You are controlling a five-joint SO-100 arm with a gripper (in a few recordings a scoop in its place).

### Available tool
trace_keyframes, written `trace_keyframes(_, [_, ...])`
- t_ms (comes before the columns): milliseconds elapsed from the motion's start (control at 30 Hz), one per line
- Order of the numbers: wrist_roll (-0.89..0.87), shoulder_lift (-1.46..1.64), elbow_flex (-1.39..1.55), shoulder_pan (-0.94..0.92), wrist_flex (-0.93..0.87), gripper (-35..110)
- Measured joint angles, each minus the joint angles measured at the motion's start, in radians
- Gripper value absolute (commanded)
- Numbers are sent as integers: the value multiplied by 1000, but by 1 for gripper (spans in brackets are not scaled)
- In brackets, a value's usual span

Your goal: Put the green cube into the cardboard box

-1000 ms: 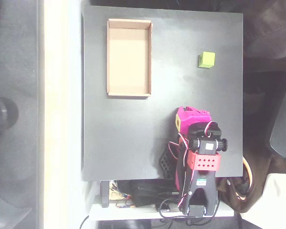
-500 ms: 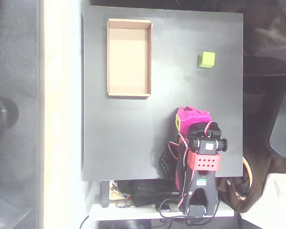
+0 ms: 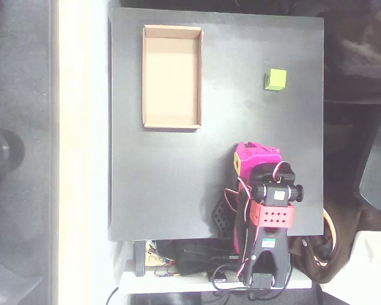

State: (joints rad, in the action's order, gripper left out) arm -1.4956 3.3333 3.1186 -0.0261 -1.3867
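Observation:
In the overhead view the green cube (image 3: 275,79) sits alone on the black table (image 3: 159,184) toward the upper right. The cardboard box (image 3: 172,76), a shallow tan tray, lies at the upper left with nothing on its floor. My magenta gripper (image 3: 256,150) is folded over the arm near the table's lower right, well below the cube and right of the box. It holds nothing, and its fingers are foreshortened, so their gap does not show.
The arm's red and black body (image 3: 270,216) and its cables (image 3: 197,260) hang over the table's bottom edge. A pale strip of floor (image 3: 82,152) runs along the table's left side. Open black surface lies between the gripper, cube and box.

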Motion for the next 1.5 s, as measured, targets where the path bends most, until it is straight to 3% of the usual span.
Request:
trace_keyframes(300, [2, -67, -282, 0, -26, 6])
trace_keyframes(1000, [8, -896, -1241, -2, -21, 6])
trace_keyframes(1500, [8, -1312, -1514, -104, -21, 8])
